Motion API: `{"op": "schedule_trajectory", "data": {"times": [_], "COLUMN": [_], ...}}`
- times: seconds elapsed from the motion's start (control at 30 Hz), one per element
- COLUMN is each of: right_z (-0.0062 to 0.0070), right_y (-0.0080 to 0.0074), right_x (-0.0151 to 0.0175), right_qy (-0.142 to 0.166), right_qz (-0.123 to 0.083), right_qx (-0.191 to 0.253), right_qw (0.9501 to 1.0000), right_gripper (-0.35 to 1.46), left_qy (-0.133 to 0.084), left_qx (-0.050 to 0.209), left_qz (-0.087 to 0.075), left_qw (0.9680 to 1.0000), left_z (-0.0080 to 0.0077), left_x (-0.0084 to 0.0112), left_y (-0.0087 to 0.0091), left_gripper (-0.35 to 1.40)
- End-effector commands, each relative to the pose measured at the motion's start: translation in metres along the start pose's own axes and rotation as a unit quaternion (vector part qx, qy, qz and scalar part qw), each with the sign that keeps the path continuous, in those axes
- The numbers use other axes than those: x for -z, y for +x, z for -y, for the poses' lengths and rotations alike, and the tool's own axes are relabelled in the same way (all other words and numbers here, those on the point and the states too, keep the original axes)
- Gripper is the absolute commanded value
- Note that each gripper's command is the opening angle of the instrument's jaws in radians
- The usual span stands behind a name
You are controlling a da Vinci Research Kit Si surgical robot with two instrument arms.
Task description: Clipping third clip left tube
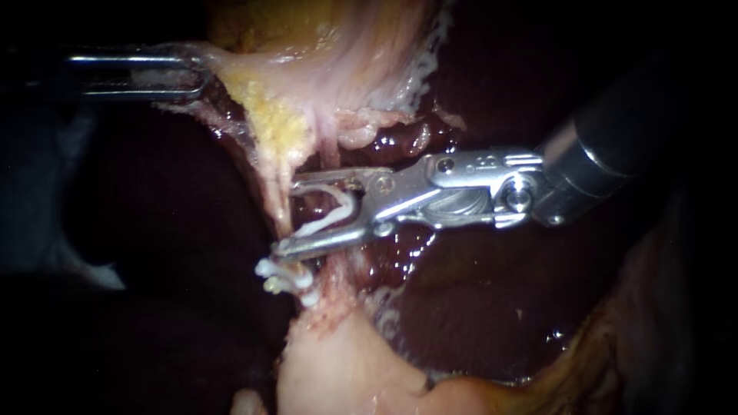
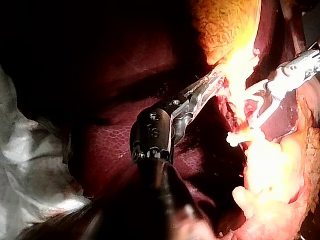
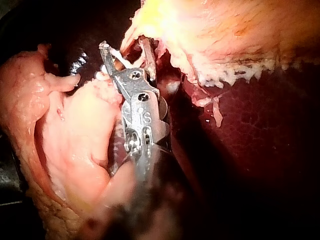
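Note:
The left tube [image 1: 278,204] runs as a pale strand from yellow fatty tissue [image 1: 269,115] down to pink tissue below. Two white clips [image 1: 286,280] sit across it low down, also seen in the left wrist view as clips [image 2: 241,137]. My right instrument [image 1: 286,217] comes in from the right. Its jaws stand wide apart at the tube, just above those clips, with a white open clip [image 1: 332,211] seated between them. My left instrument [image 1: 184,75], at the upper left, is shut on the pale tissue edge and holds it taut. The right wrist view shows the right instrument [image 3: 120,55] against the strand.
Dark red liver [image 1: 477,307] fills the background and the right side. A pale pink mass [image 1: 338,376] lies below the clips. A second pale strand [image 1: 330,146] hangs just right of the tube. White cloth [image 2: 30,165] lies beside the left shaft.

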Motion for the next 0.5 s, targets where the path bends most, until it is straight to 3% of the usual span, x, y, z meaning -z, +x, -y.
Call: {"op": "schedule_trajectory", "data": {"times": [0.03, 0.5], "right_z": [0.0, 0.0006], "right_y": [0.0002, 0.0014], "right_x": [-0.0004, -0.0036], "right_qy": [0.003, 0.023], "right_qz": [-0.007, -0.049], "right_qx": [-0.003, -0.031], "right_qw": [1.0, 0.9981], "right_gripper": [0.49, 0.48], "left_qy": [0.0, 0.001], "left_qx": [0.0, 0.0], "left_qz": [0.0, 0.0], "left_qw": [1.0, 1.0], "left_z": [0.0, 0.0], "left_x": [0.0, -0.0001], "left_y": [0.0, 0.0], "left_gripper": [-0.35, -0.35]}}
